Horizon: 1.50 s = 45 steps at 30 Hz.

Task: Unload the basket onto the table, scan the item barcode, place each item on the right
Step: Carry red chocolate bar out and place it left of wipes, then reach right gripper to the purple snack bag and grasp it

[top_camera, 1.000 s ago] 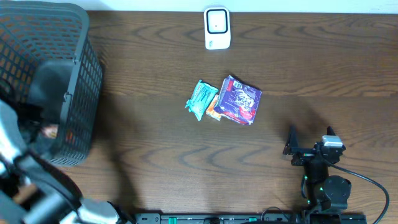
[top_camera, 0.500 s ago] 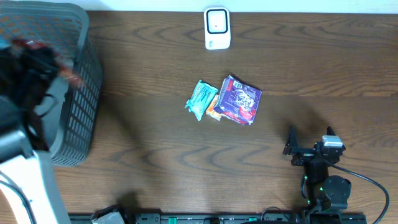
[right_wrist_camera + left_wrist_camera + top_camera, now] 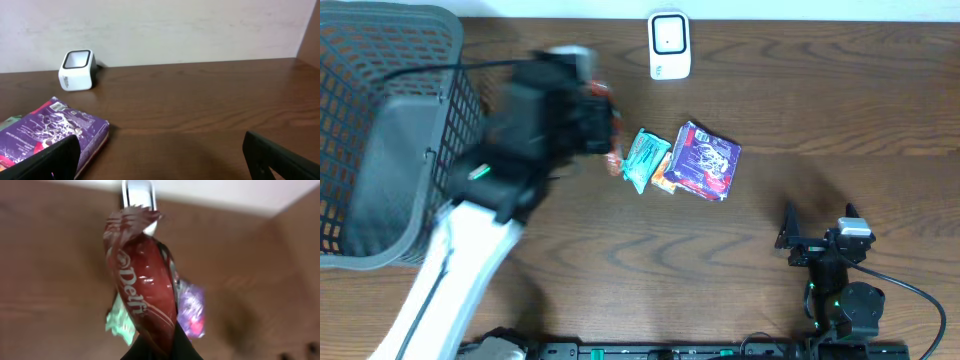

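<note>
A glossy red snack packet [image 3: 145, 290] with white lettering hangs in my left gripper [image 3: 162, 347], which is shut on its lower end. In the overhead view that gripper [image 3: 597, 122] is blurred, above the table left of the pile and below-left of the white barcode scanner [image 3: 669, 45]. In the left wrist view the scanner [image 3: 138, 192] shows just past the packet's crimped top. My right gripper [image 3: 818, 228] rests open near the front right, nothing between its fingers [image 3: 47, 157].
A teal packet [image 3: 643, 160], an orange packet [image 3: 663, 180] and a purple packet [image 3: 705, 160] lie together mid-table. A dark mesh basket [image 3: 380, 130] fills the left side. The right wrist view shows the scanner [image 3: 76, 70] against the back wall.
My left arm has swung out of the basket and rightward over the table, carrying the red packet toward the scanner. The right arm has not moved.
</note>
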Each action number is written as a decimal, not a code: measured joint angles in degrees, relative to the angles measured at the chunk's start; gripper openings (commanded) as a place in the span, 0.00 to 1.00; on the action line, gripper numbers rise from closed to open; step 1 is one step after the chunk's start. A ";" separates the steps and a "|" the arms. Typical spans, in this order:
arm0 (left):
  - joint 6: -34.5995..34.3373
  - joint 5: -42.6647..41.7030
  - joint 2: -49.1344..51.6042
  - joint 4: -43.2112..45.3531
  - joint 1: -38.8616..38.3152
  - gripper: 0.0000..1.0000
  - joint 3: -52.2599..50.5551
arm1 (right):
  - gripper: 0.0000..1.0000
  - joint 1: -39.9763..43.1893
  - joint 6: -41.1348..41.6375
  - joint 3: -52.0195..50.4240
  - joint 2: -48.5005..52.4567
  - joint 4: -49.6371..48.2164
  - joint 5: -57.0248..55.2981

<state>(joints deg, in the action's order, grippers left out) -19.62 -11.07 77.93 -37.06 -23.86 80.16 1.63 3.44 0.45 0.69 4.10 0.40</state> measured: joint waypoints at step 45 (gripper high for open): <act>-7.85 11.28 4.35 -28.96 11.28 0.98 -0.04 | 0.99 0.00 1.07 -0.09 0.04 -5.97 0.07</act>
<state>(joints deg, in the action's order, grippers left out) -27.46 0.21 82.28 -66.02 -12.58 80.12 1.63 4.51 0.36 0.73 -1.87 0.47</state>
